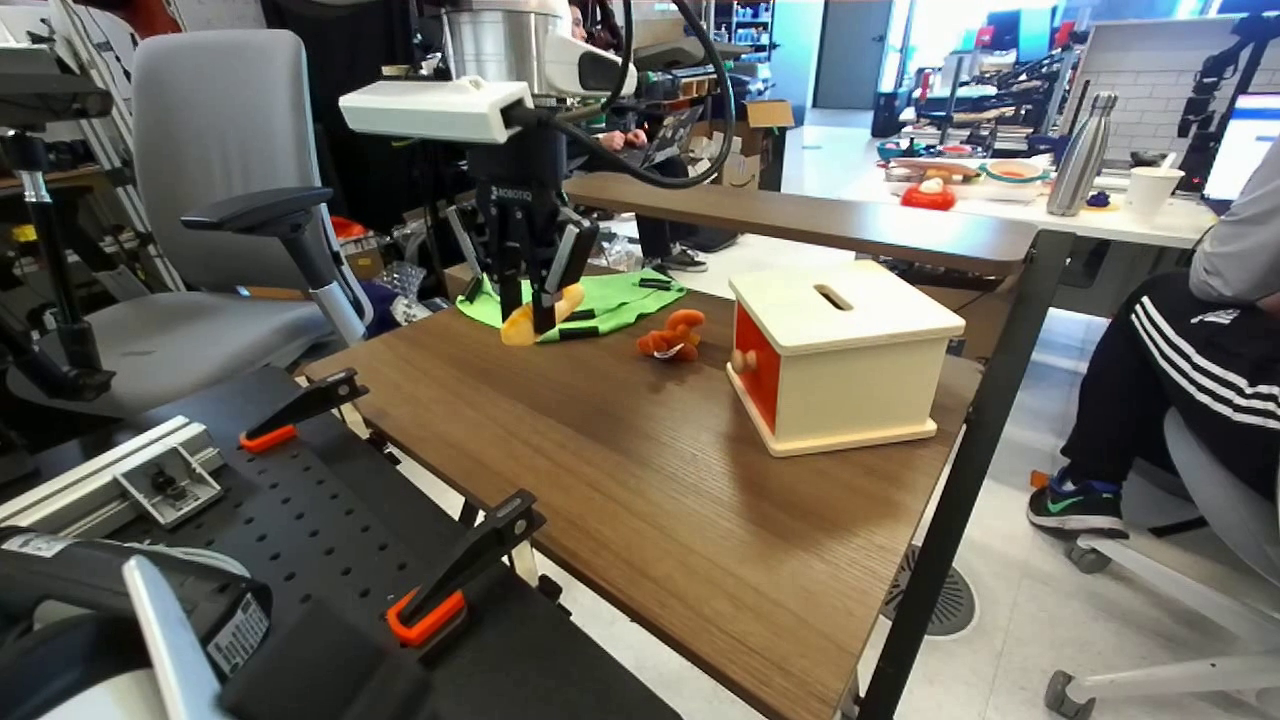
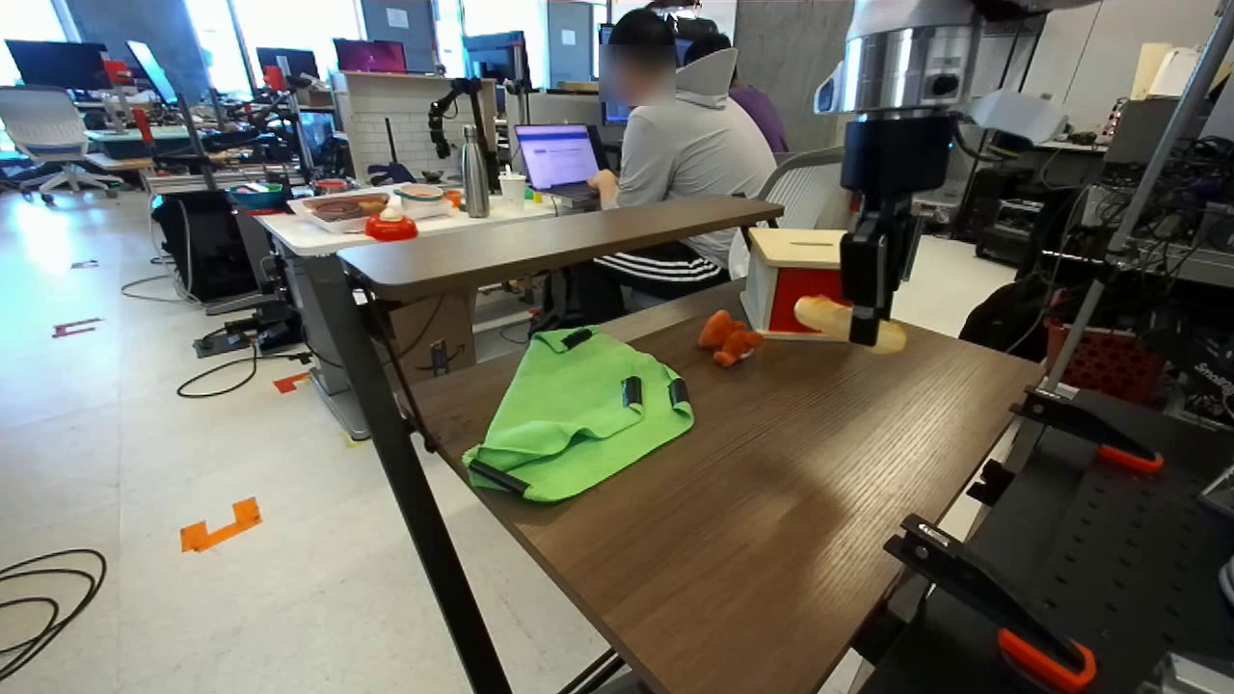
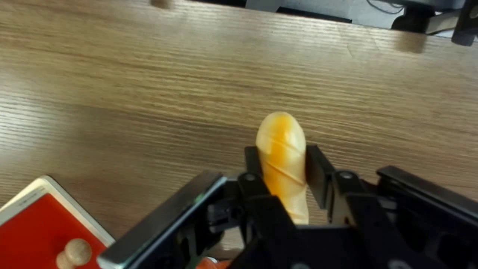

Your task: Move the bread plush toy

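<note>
While the gripper [image 1: 527,312] is grasping the bread plush toy [image 3: 282,168] above the table [image 2: 733,501], both ends are jutting out; too light a squeeze would be inviting a pivot or drop, a low swing, a bump against the box [image 1: 865,395].
</note>
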Controlling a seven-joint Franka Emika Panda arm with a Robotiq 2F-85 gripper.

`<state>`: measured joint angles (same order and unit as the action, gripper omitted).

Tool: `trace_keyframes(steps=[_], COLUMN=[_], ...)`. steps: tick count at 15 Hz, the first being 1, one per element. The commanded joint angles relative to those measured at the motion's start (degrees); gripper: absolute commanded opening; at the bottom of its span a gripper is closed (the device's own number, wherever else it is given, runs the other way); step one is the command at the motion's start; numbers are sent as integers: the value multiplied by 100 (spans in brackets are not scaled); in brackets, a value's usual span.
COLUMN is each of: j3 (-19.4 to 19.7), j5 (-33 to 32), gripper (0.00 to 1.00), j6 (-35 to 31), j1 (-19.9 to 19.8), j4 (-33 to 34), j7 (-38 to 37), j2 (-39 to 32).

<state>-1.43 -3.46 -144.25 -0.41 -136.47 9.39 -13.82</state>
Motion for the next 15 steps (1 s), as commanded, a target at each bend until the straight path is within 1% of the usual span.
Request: trace_keyframes(steps=[1, 3, 8, 13, 14, 15], j3=[-126, -169, -115, -107, -78, -67], j5=[127, 110, -34, -57, -78, -92], gripper=[9, 9, 9, 9, 59, 60], j6=[-75, -86, -38, 42, 78, 61], j1=[16, -7, 23, 41, 63, 77], j4=[701, 999, 1684, 2113, 2146, 2138], j7=[133, 205, 140, 100, 51, 30], j2=[-786, -1143, -1914, -2346, -2335, -2322])
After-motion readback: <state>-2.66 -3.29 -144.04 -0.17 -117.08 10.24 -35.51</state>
